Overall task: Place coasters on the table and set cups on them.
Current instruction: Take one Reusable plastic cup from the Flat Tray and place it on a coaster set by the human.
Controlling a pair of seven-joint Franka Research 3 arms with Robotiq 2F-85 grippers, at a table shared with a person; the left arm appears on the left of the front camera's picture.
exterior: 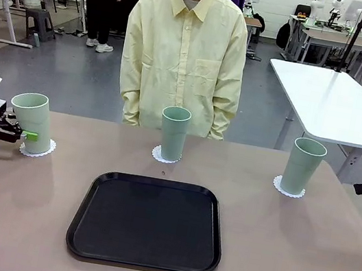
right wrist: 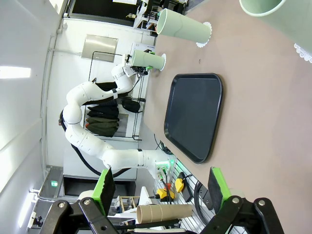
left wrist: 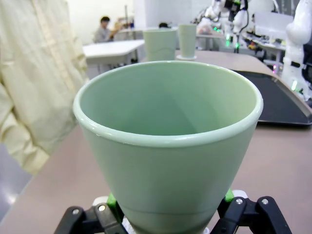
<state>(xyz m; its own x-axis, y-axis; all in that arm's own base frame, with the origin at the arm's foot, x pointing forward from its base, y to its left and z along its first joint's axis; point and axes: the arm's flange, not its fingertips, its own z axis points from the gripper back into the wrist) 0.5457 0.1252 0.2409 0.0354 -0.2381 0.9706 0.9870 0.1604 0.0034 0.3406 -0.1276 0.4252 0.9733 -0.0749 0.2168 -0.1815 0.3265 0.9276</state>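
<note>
Left gripper (exterior: 30,134) is sitting spread around the left cup (exterior: 32,121) on its coaster (exterior: 38,150). Right gripper (right wrist: 161,187) is hanging open, empty.

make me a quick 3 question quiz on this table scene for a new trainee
1. How many cups stand on coasters on the table?
2. True or false: the black tray holds one of the cups.
3. Which gripper has a cup between its fingers: A) left gripper B) right gripper C) neither?

Key
1. Three: the left cup, the middle cup and the right cup, each upright on its own white coaster.
2. False: the tray is bare, and all the cups stand beyond it on the table.
3. A: the left gripper's fingers sit either side of the left cup's base, while the right gripper hangs open off to the side.
</note>
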